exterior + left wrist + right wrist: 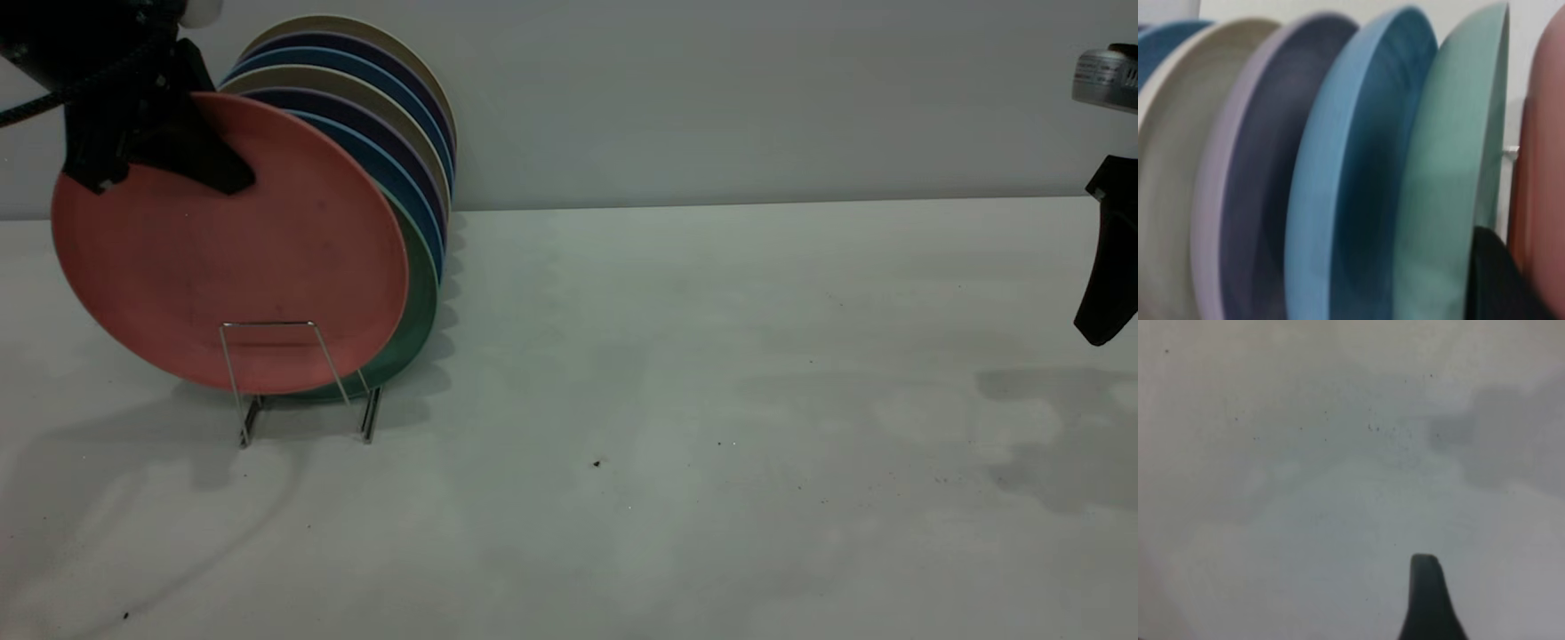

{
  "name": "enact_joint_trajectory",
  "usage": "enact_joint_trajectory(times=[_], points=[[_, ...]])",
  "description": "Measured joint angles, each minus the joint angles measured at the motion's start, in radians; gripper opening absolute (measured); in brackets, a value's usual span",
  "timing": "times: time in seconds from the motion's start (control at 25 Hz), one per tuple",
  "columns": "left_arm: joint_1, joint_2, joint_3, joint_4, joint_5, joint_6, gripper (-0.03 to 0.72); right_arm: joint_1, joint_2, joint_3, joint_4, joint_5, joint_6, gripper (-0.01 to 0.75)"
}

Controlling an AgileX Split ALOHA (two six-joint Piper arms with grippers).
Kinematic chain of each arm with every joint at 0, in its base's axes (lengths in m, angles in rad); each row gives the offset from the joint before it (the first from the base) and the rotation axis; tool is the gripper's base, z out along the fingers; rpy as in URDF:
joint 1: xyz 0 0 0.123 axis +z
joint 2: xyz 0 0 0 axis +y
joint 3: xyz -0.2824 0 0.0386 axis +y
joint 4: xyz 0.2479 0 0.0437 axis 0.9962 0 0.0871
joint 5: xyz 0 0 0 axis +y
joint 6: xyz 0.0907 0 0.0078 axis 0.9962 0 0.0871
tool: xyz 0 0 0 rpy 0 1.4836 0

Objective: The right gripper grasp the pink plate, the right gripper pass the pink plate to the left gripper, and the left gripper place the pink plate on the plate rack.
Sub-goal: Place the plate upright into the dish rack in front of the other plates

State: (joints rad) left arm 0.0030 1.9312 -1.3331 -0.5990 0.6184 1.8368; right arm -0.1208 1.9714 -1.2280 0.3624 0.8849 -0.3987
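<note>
**Observer:** How far along are you?

**Operator:** Nearly through, I'd say. I have the pink plate in the left gripper, jaws clamped on its upper rim, one finger lying across the front face. The plate stands on edge at the front of the plate rack, just ahead of the mint-green plate, with its lower rim behind the rack's front wire loop. Grasp and handover look finished to me.

**Observer:** So what's left?

**Operator:** I judge only the release and lifting clear. I can't tell whether the plate's weight already sits in the wire.

**Observer:** And the other arm?

**Operator:** The right gripper hangs at the far right edge, well apart from the rack and holding nothing. I see just one finger, but its jaws stand open.

**Observer:** The rest of the setting?

**Operator:** A pale matte tabletop with a few dark specks and soft shadows, and a plain light wall behind. More plates in blue, purple and beige fill the rack behind the green one.
</note>
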Motion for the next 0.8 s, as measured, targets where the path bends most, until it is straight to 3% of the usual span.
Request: enact_joint_trajectory(times=[0.2,0.32,0.8], points=[[0.0,0.0,0.0,0.029,0.001,-0.048,0.399,0.0,0.0,0.0,0.001,0.0,0.0,0.531],[0.0,-0.002,0.0,0.03,0.007,-0.071,0.478,0.0,0.0,0.0,0.003,-0.003,0.0,0.531],[0.0,-0.139,0.0,0.029,0.119,-0.119,0.513,0.0,0.0,0.0,0.013,-0.004,0.0,0.531]])
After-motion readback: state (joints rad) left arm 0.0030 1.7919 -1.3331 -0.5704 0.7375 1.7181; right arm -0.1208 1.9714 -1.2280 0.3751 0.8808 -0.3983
